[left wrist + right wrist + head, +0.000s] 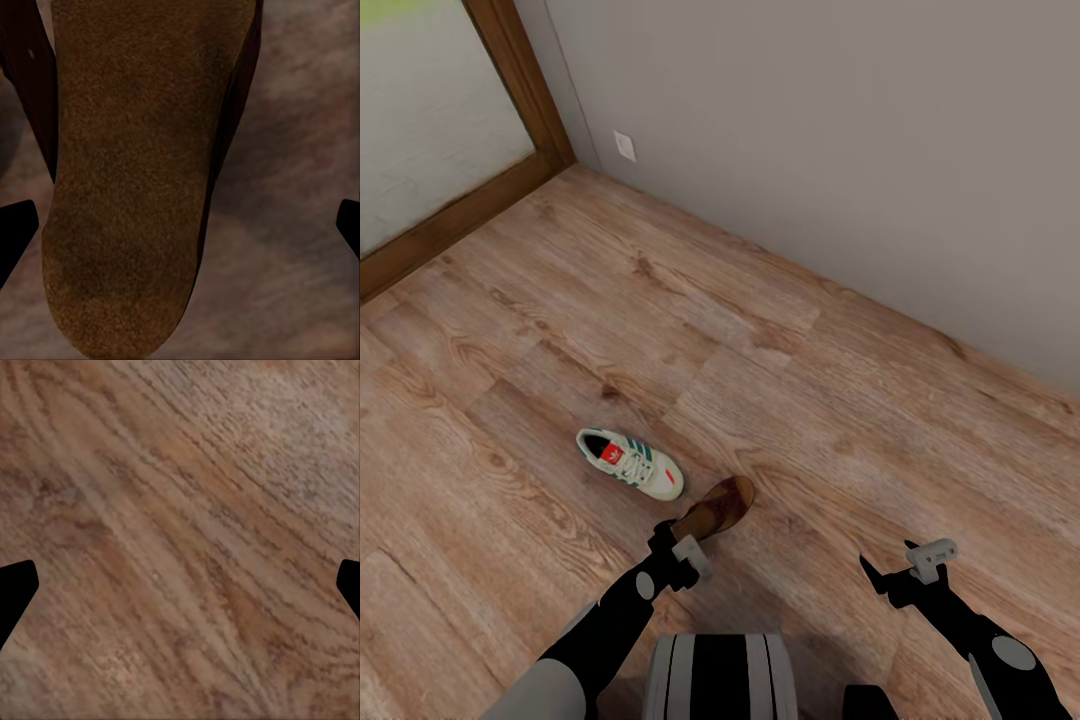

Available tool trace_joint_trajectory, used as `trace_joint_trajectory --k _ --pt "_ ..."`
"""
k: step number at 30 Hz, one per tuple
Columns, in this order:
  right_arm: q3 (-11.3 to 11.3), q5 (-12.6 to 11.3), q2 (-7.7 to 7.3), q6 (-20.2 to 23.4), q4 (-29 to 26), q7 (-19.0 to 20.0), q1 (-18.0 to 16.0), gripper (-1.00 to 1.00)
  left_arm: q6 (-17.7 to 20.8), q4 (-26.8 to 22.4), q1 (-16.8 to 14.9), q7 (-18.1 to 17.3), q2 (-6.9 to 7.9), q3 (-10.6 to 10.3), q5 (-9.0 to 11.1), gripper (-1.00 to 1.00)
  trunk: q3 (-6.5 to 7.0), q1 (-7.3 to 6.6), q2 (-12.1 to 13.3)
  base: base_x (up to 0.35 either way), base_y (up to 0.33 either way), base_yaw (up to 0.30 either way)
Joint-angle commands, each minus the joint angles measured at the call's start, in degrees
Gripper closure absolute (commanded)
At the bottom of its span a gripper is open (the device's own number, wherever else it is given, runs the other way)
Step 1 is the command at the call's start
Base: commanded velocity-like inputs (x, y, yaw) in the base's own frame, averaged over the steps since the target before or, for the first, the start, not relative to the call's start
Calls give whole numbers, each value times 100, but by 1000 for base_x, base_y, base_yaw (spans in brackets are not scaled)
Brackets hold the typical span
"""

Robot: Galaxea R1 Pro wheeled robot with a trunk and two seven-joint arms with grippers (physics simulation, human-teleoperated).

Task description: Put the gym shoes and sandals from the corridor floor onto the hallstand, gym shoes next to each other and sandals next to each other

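One white gym shoe (630, 463) with green stripes and a red tongue lies on the corridor floor (610, 300). Just right of it lies a brown sandal (718, 506). My left gripper (676, 543) hangs over the sandal's near end. In the left wrist view the sandal's tan footbed (135, 187) runs between the fingers of the left gripper (180, 229), which is open and not touching it. My right gripper (902, 566) hovers open above bare floor (180, 510) to the right; the right gripper (180, 583) holds nothing. The hallstand is out of view.
A grey wall (810, 130) runs diagonally behind the shoes, with a white socket (624, 146) low on it. A glass door in a dark wooden frame (510, 70) stands at the far left. My base (720, 675) is at the bottom edge.
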Motion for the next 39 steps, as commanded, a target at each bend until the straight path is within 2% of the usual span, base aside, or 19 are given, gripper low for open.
trace_joint_trajectory --k 1,22,23,26,29,39 --pt "-13 52 3 14 -9 34 -2 -100 30 -13 -1 -25 1 -1 -42 -100 -8 -1 -1 0 0 0" --pt "-13 52 3 14 -11 34 -2 -100 30 -13 -1 3 19 3 -50 -100 -22 -1 -1 0 0 0" --pt "-13 50 3 12 -10 34 -2 -100 30 -13 2 37 22 5 -75 -100 -22 -1 -1 0 0 0" --pt "-13 52 3 14 -11 34 -2 -100 35 -6 8 198 23 35 -409 -100 -22 -1 -1 0 0 0" --pt "-13 52 3 14 -10 35 -2 -100 38 -5 9 231 20 63 -539 -100 -22 -1 -1 0 0 0" --pt "-13 52 3 14 -9 36 -2 -100 41 -4 9 247 18 75 -600 -100 -22 -1 -1 0 0 0"
